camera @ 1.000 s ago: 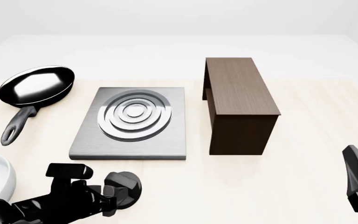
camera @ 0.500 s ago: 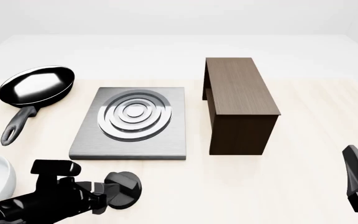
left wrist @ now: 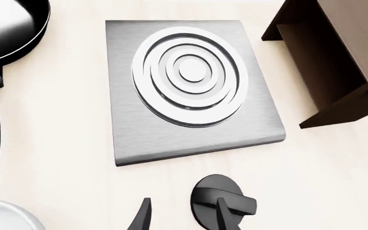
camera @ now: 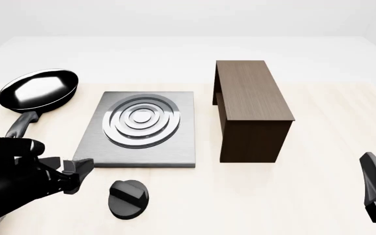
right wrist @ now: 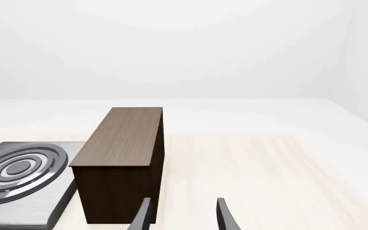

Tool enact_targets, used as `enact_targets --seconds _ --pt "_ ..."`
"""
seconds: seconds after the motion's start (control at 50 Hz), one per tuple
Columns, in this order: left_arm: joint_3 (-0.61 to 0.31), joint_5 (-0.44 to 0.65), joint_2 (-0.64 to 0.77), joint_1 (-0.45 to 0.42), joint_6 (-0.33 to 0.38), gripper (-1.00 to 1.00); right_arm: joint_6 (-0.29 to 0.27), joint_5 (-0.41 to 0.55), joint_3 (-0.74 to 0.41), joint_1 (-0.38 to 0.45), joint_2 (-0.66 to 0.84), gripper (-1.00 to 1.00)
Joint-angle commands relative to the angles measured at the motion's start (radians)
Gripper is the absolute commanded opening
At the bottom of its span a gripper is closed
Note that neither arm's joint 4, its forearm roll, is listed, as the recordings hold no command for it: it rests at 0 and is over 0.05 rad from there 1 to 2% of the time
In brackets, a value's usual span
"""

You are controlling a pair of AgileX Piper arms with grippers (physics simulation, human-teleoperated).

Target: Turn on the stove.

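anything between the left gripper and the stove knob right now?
Nothing. In the front view only bare table separates the left gripper from the knob; the stove slab lies farther back. The left wrist view agrees.

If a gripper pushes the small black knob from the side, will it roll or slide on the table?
The knob lies flat like a low disc on the table, so it would probably slide, not roll. It looks rigid. Its raised ridge seems the easiest place to pinch; the smooth round rim may slip between fingers.
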Motion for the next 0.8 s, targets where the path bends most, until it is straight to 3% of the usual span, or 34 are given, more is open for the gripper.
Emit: enact_targets --seconds 0.02,0.1,0.26,0.48,0.7,0.72,0.8 --pt "-0.04 0.043 -0.036 0.075 0.033 1.0 0.0 0.0 0.0 0.0 0.0 1.0" --pt "-0.069 0.048 -0.031 0.14 0.057 1.0 0.0 0.0 0.0 0.0 0.0 1.0" --pt "-0.098 0.032 0.014 0.148 0.015 1.0 0.0 0.0 0.0 0.0 0.0 1.0" --pt "-0.154 0.069 -0.003 0.217 0.071 1.0 0.0 0.0 0.0 0.0 0.0 1.0" --pt "-0.182 0.086 -0.011 0.232 0.063 1.0 0.0 0.0 0.0 0.0 0.0 1.0" --pt "-0.184 0.085 -0.009 0.233 0.062 1.0 -0.005 -0.056 0.048 0.006 0.008 1.0" --pt "-0.198 0.093 -0.013 0.242 0.065 1.0 -0.005 -0.06 0.049 0.006 0.011 1.0"
